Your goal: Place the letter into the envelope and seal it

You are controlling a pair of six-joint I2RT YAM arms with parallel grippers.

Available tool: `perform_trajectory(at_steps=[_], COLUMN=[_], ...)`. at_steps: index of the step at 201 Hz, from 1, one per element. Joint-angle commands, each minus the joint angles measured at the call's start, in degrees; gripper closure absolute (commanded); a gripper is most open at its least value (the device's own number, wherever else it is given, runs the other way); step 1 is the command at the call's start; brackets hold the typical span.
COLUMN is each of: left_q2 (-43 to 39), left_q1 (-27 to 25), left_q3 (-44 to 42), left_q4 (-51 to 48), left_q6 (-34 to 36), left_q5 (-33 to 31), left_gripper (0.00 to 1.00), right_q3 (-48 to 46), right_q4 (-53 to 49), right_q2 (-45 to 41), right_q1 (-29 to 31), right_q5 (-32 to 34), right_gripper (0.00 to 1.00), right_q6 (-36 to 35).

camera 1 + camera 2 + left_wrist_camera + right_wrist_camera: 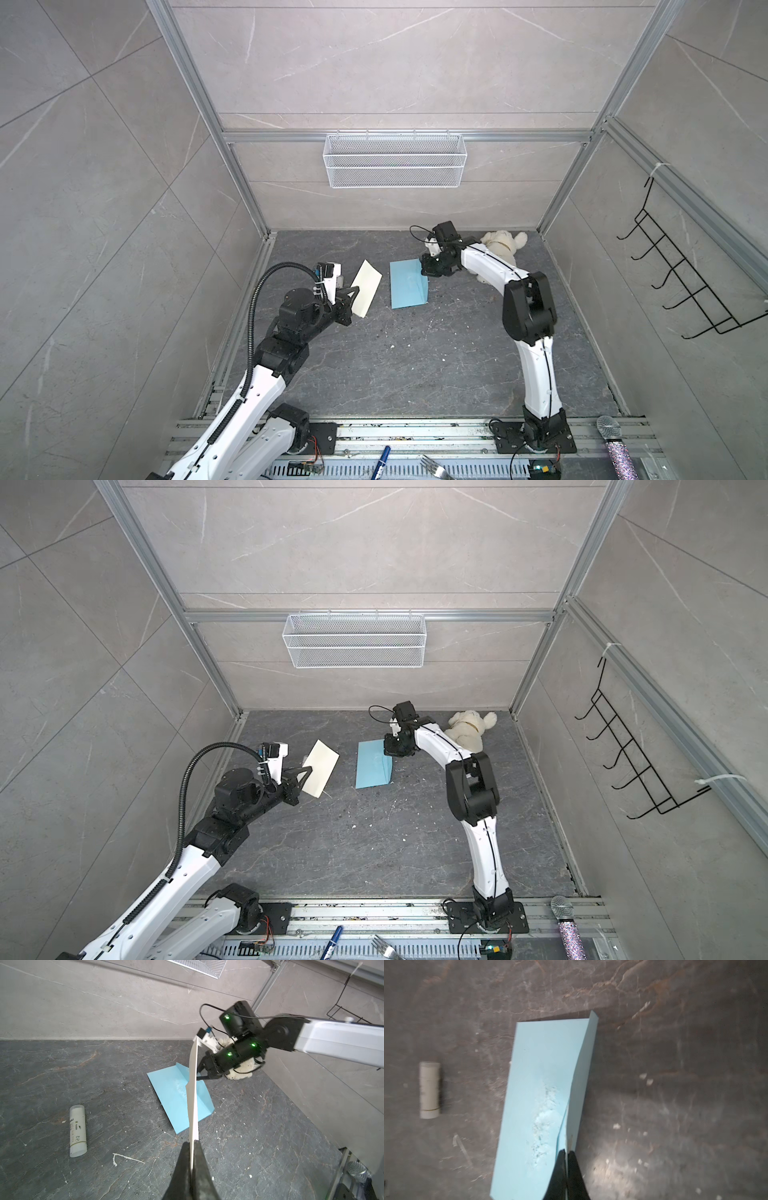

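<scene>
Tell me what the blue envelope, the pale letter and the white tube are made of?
Envelope: thin matte paper; its flap creases and bends. Letter: stiffer paper, maybe thin card; it juts out flat, held by one edge in the left claw. Tube: probably smooth plastic, printed label.

left claw (192, 1145): closed on the near edge of the letter (192, 1109), which is held edge-on and slightly bowed
envelope (172, 1099): light blue, lying on the counter (104, 1076), flap lifted on the far side, scuffed whitish patch on its face
right claw (202, 1073): at the lifted flap, tips partly hidden behind the letter
glue stick (78, 1130): white, on its side, well apart from the envelope
plush toy (241, 1073): cream, behind the right arm, near the wall
</scene>
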Motion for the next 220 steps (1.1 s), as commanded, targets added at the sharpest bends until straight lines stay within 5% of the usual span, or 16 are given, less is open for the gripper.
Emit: perform_trajectory(at_steps=[1,83,220], left_q2=[0.03,5.75,13.14], left_q1=[0.39,0.29,-2.63], left_q3=[-0.04,0.84,2.99], left_q4=[5.74,9.89,15.02], left_q6=[-3.53,-7.53,-12.87], left_q5=[-1.13,0.98,-0.7], left_gripper=[1.0,1.0,1.0], right_q3=[-11.25,-35.2,-38.53], right_q4=[13.51,28.34,27.18], right_q2=[-10.15,-22.74,-18.34], right_q1=[0.04,0.04,-0.31], right_q5=[-3.87,-6.76,-2.19], right_gripper=[1.0,1.0,0.96], right_q6=[10.11,12.56,4.31])
